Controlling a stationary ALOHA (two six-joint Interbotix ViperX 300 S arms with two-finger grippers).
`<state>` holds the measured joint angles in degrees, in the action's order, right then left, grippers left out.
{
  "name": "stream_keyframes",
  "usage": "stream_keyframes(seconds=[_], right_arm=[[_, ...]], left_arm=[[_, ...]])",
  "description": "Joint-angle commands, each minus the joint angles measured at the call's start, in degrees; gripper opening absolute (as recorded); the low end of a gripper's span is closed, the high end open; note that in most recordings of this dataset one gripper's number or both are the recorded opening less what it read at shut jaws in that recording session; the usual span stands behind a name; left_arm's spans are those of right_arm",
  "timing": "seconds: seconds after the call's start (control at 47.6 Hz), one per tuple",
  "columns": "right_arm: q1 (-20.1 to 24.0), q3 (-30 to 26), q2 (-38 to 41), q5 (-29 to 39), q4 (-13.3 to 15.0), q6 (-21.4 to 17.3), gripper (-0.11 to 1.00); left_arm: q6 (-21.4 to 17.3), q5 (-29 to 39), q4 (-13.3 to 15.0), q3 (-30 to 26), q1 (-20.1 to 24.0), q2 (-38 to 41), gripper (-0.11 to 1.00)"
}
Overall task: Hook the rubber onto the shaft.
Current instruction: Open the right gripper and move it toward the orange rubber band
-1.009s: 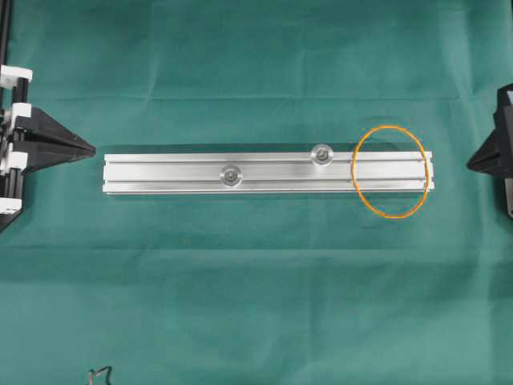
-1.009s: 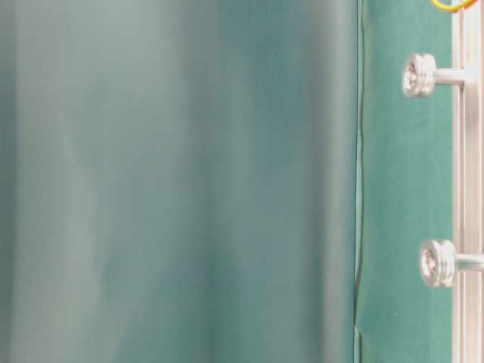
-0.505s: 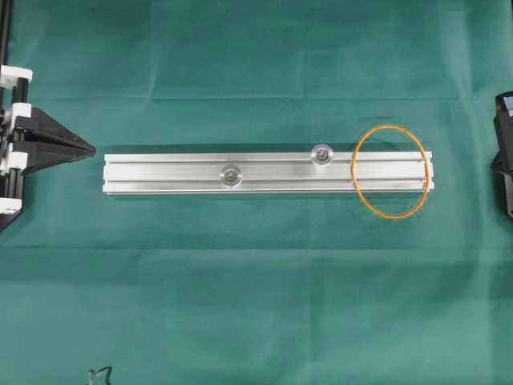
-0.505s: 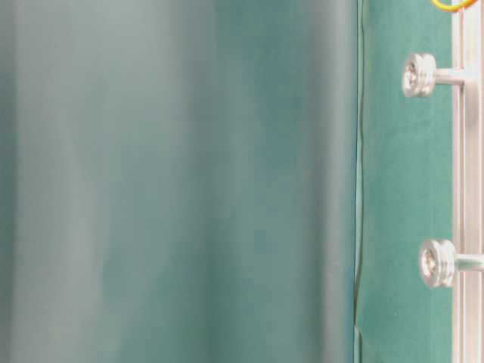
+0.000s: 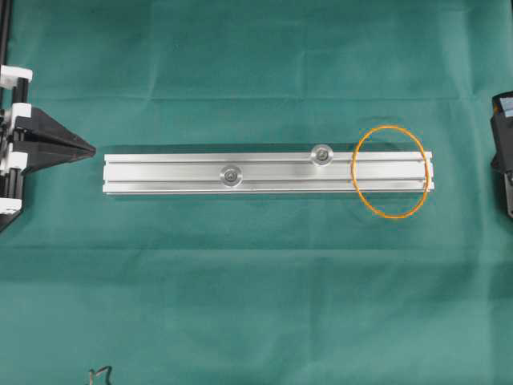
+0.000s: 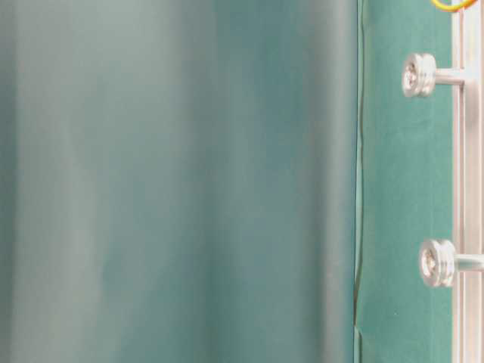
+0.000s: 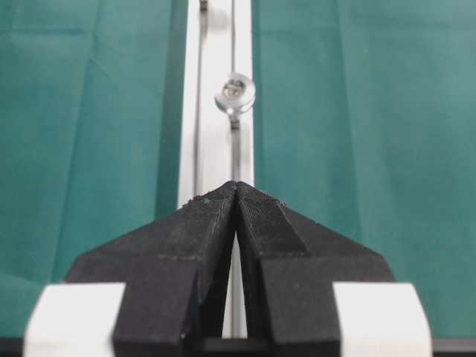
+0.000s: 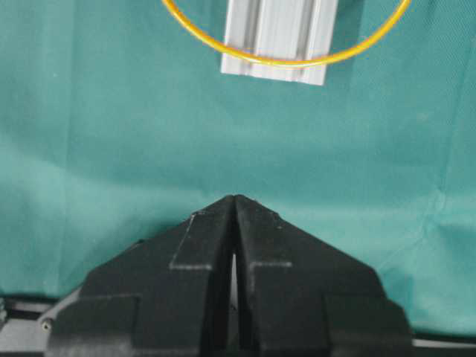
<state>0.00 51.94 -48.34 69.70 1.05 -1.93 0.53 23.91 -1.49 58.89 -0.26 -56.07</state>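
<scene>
Nothing of the task was done yet. The rubber lay loose across the far end of the aluminium rail, a little way ahead of the right gripper, whose fingers were pressed together and held nothing. The left gripper sat just short of the rail's other end, fingers likewise together and empty. Two shafts stood on the rail, the nearer shaft just beyond the rubber. Picking up, stretching and hooking all remained.
</scene>
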Motion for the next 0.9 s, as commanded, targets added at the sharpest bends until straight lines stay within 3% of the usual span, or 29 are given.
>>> stream_keyframes(seconds=[0.0, 0.084, 0.168, 0.378, 0.484, 0.883], right_arm=[[0.0, -1.41, 0.35, 0.0, 0.09, -0.09, 0.03], [0.0, -1.41, 0.35, 0.0, 0.09, -0.09, 0.04], [0.0, -1.41, 0.44, 0.0, 0.09, -0.09, 0.16], [0.0, -1.41, 0.44, 0.09, 0.09, 0.0, 0.78], [0.0, -1.41, 0.7, 0.09, 0.18, 0.0, 0.97], [0.0, -1.41, 0.7, -0.09, 0.0, -0.09, 0.99]], left_arm=[[0.0, -0.26, -0.18, -1.58, -0.18, 0.44, 0.0], [0.0, -0.26, -0.18, -1.67, -0.09, 0.44, 0.0], [0.0, -0.26, -0.18, -1.67, -0.09, 0.44, 0.0], [0.0, -0.26, -0.18, -1.58, -0.09, 0.44, 0.0], [-0.09, -0.35, -0.09, -1.67, -0.09, 0.44, 0.0], [-0.09, -0.26, -0.18, -1.58, -0.18, 0.44, 0.0]])
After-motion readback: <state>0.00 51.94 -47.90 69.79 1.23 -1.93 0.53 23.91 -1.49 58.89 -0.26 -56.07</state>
